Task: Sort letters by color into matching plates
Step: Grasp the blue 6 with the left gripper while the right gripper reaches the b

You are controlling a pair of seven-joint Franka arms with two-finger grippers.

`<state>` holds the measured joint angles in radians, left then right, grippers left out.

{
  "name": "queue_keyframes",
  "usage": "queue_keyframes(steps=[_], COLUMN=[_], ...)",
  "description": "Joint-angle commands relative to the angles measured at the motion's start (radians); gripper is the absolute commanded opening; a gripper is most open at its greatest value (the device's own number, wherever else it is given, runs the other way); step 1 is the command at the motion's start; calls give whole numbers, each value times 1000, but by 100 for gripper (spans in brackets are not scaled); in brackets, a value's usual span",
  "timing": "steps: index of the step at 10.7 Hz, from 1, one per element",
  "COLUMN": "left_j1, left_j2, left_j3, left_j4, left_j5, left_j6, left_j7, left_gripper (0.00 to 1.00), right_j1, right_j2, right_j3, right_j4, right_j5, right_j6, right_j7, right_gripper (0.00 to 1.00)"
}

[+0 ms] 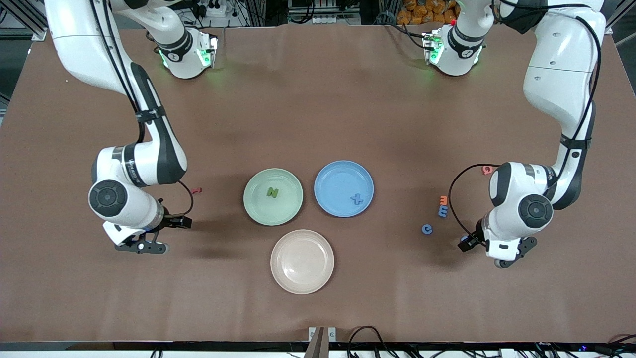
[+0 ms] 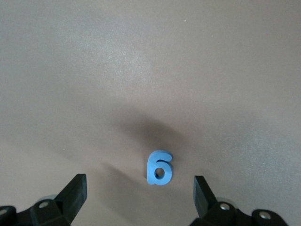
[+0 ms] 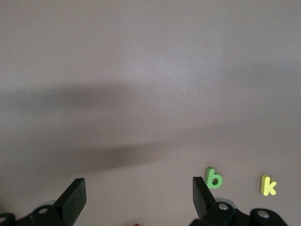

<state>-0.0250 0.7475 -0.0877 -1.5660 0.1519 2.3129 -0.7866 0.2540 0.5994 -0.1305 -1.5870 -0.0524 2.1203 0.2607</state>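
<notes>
Green plate [image 1: 273, 197] and blue plate [image 1: 344, 188] side by side mid-table; beige-pink plate [image 1: 302, 261] nearer front edge. Green N [image 1: 272, 192] in green plate, blue X [image 1: 357, 199] in blue plate. Left gripper [image 2: 140, 192] low over table toward left arm's end, fingers spread, blue 6 [image 2: 159, 167] on table between them, untouched. Blue C [image 1: 427, 228], blue M [image 1: 442, 211], orange M [image 1: 443, 200] nearby. Right gripper [image 3: 138, 193] spread over bare table toward right arm's end; green b [image 3: 214, 178], yellow k [image 3: 268, 185] beside it.
</notes>
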Motion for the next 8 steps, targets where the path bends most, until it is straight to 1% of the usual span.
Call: queue_keyframes(steps=[1,8], left_j1=[-7,-4], left_j2=[-2,0], left_j3=[3,3], left_j4=[12,14], left_j5=[28,31], left_j6=[-20,-20], left_j7=[-42,-48], left_gripper=[100,100], right_j1=[-56,-159], right_j2=[-26,-27], right_j3=[14,15], right_j4=[-10,-11], right_j5=[12,25], right_j6=[-16,-17], right_j7=[-11,-9], right_gripper=[100,100])
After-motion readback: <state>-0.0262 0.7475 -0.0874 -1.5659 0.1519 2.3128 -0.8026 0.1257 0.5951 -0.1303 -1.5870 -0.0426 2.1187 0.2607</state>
